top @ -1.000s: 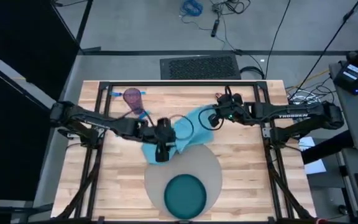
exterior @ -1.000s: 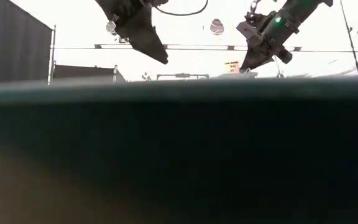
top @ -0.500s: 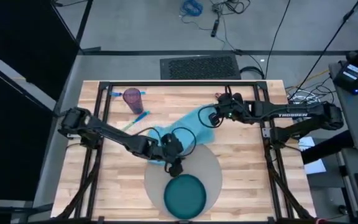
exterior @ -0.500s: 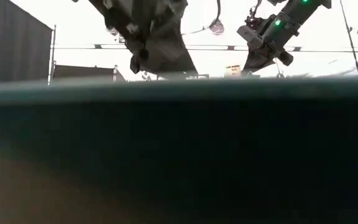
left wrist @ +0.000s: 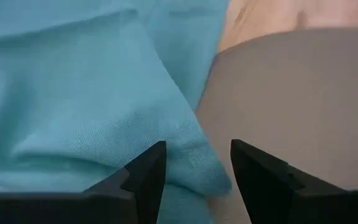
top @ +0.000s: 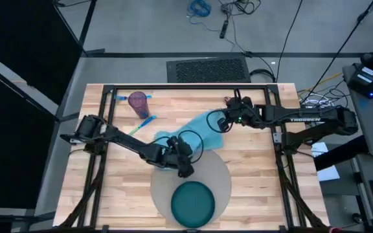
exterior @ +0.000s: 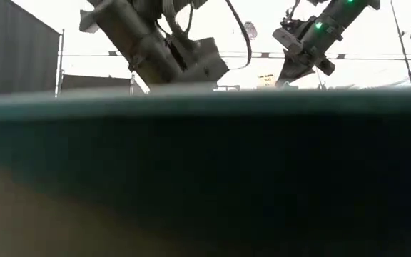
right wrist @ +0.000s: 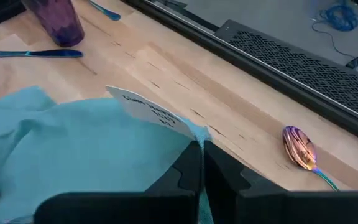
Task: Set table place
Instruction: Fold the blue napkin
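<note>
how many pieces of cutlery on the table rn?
3 visible: a spoon near the table's far edge, a blue piece beside the purple cup, and another behind the cup. The napkin may hide more.

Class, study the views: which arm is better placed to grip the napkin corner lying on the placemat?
Left. Its gripper hangs open directly over that napkin corner on the placemat; the right gripper already pinches the far corner.

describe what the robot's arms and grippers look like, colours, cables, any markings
Both arms are dark, slim and jointed. The right arm carries white lettering along its forearm, and a small green light glows near its wrist. Black cables loop beside the left gripper and the right gripper. The fingers are black, angular and wedge-shaped.
</note>
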Controlling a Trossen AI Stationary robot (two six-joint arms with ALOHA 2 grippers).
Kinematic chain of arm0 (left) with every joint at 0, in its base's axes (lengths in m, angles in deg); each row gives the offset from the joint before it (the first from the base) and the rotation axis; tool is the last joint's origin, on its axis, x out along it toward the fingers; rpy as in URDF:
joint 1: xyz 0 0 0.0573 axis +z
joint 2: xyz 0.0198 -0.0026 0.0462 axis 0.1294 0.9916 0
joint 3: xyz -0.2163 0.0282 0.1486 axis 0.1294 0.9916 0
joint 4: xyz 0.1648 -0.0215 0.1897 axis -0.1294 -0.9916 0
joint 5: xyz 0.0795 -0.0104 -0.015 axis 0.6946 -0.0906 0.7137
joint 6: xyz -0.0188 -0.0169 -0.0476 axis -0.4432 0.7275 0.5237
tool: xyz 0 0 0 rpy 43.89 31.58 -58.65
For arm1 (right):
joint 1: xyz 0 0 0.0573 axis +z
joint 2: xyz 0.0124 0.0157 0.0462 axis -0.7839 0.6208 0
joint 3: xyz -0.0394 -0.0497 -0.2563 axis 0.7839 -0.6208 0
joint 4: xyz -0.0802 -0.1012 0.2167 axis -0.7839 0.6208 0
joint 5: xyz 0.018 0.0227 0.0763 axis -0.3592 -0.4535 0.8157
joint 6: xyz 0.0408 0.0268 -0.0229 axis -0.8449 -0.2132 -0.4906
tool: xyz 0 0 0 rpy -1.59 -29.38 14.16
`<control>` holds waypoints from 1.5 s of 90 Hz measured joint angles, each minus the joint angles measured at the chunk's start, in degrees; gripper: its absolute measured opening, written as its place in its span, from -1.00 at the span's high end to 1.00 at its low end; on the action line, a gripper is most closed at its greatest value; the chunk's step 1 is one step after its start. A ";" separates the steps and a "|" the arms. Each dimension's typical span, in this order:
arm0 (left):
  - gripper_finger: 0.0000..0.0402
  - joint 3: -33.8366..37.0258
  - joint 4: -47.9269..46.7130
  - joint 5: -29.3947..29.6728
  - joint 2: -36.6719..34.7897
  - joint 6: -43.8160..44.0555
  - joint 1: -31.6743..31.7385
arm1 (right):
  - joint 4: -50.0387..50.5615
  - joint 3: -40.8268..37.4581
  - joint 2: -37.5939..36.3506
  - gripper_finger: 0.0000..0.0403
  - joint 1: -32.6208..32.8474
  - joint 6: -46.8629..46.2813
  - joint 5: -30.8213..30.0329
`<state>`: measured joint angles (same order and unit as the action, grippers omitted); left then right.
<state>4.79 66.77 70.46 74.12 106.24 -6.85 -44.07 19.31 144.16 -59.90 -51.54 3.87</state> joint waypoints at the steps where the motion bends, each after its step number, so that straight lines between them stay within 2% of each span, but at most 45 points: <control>1: 0.17 0.00 -0.18 0.01 0.19 0.00 0.14 | 0.00 0.00 0.00 1.00 0.00 0.00 0.00; 23: 0.17 0.00 -1.46 3.57 1.06 -0.14 1.61 | 0.00 0.00 0.00 1.00 0.00 0.00 -0.02; 30: 0.23 0.00 -2.14 4.55 1.06 -1.34 1.61 | 0.00 0.00 0.00 1.00 0.00 0.00 -0.04; 37: 0.42 0.00 -2.08 4.62 1.06 -2.07 1.57 | 0.04 0.00 0.00 1.00 0.00 0.00 -0.04; 46: 0.83 0.00 -2.27 4.61 1.06 -4.23 1.55 | 0.07 0.00 0.00 1.00 0.00 0.02 -0.04; 51: 0.94 0.00 -2.21 4.73 0.83 -4.96 1.50 | 0.06 0.00 0.00 1.00 0.00 0.04 -0.07; 76: 1.00 -2.77 -4.37 8.21 -7.37 -12.12 -0.45 | 0.15 0.00 0.00 1.00 0.00 0.32 -0.19; 107: 1.00 -4.35 -21.28 6.97 -21.11 -11.82 -0.48 | -5.25 0.00 0.02 1.00 1.53 4.05 -0.80; 135: 1.00 -4.31 -31.21 7.23 -32.71 -11.61 -0.25 | -13.56 0.49 -2.05 1.00 1.35 11.06 -0.10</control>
<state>0.49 35.56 77.69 41.41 94.64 -7.10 -57.62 19.81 142.11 -58.54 -40.48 3.76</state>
